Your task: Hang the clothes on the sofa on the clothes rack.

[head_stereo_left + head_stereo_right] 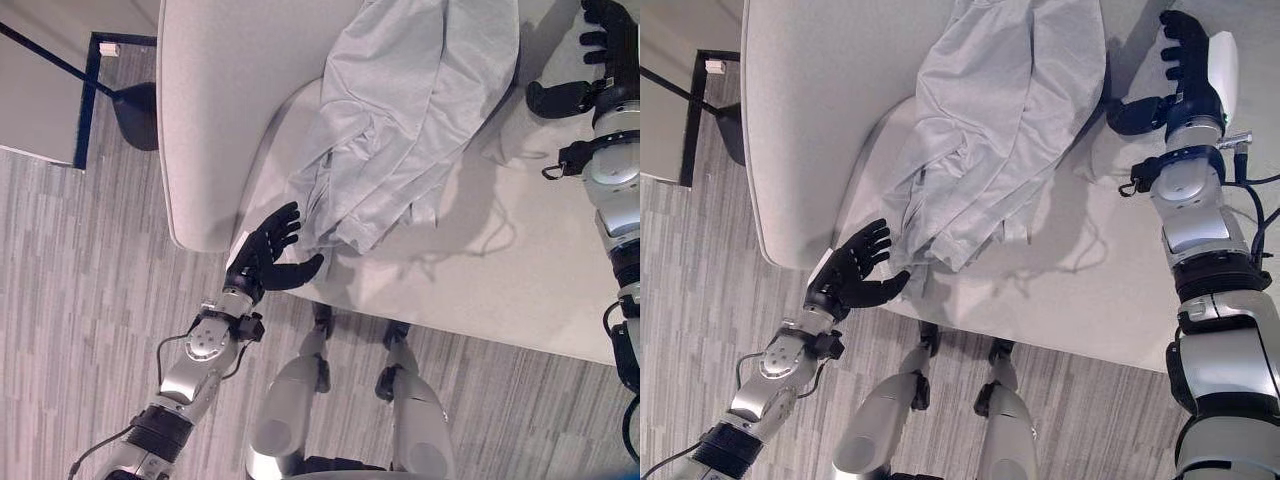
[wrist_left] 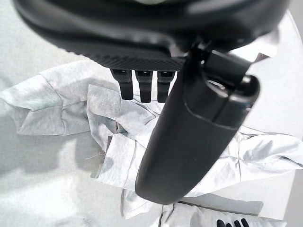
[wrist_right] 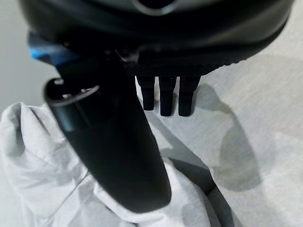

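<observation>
we're early: grey garment (image 1: 395, 110) lies heaped on sofa (image 1: 210, 120), between our hands. left hand (image 1: 268, 255) spread at its hem, right hand (image 1: 1185, 70) spread beside it. nothing gripped, lifting and hanging left.

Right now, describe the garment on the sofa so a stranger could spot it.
Start at the pale grey sofa. Across its seat lies a crumpled light grey garment, between the left hand and right hand. It is the one wrinkled, folded thing on smooth upholstery.

Silver-grey jointed arms end in dark hands: left hand (image 1: 265, 255), right hand (image 1: 1185, 70) with a white panel.
</observation>
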